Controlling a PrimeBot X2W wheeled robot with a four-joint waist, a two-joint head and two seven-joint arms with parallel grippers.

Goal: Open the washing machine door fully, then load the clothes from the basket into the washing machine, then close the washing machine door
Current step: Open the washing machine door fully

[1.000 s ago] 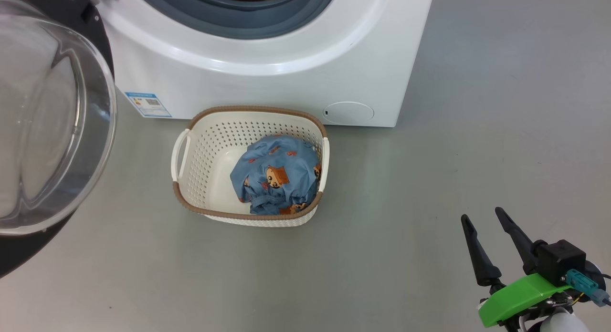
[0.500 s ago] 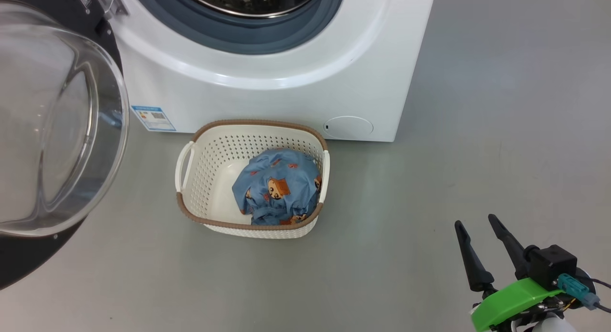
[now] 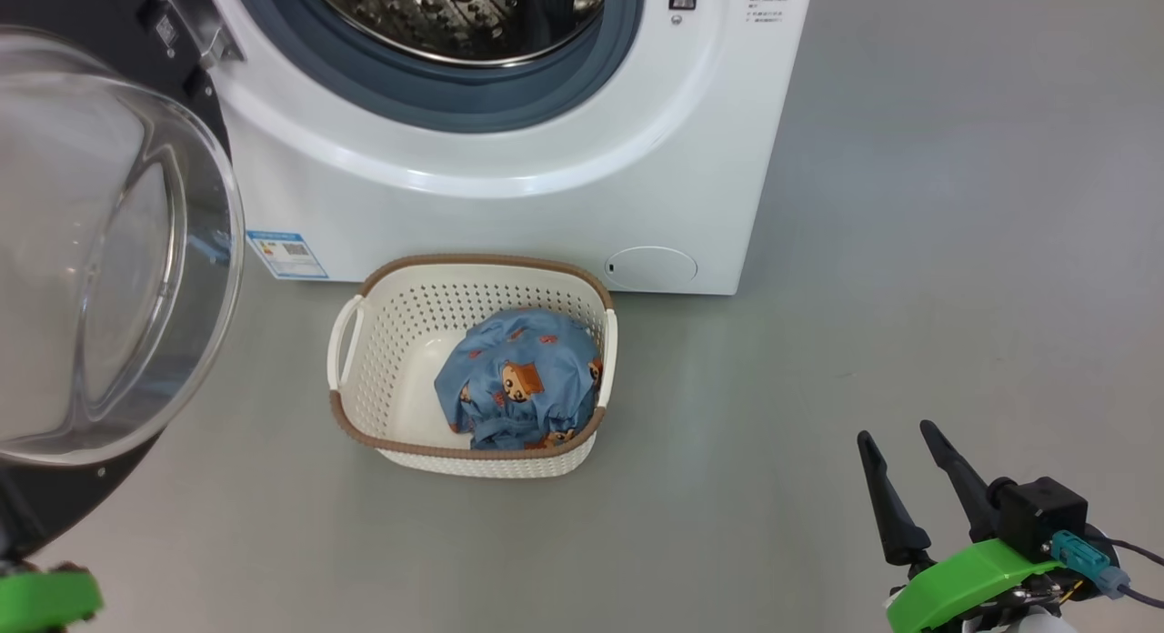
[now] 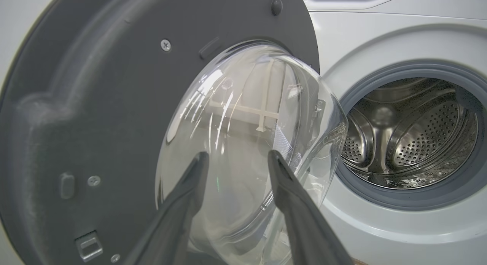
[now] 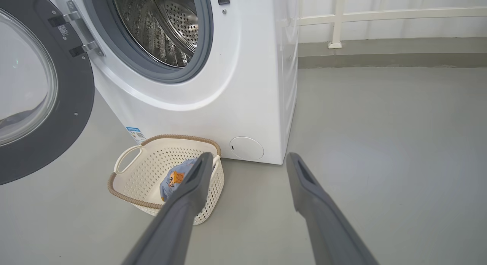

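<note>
Washing machine door [image 3: 55,497] is standing swung wide open at the left of the washing machine [image 3: 509,224], with its glass bowl bulging toward the camera. The perforated steel drum [image 3: 455,15] is showing through the opening. Left hand [image 4: 236,158] is hovering right in front of the door's glass bowl, fingers spread and pinching nothing. Cannot tell whether the tips are touching the glass. Right hand [image 3: 896,433] is hanging low over the floor [image 3: 909,205], well to the right of the basket [image 3: 473,262], fingers spread wide and holding nothing. Basket is sitting on the floor just in front of the machine, below the drum opening. Clothes [image 3: 518,378] are lying bunched in the basket's right half, blue bear print facing up.
</note>
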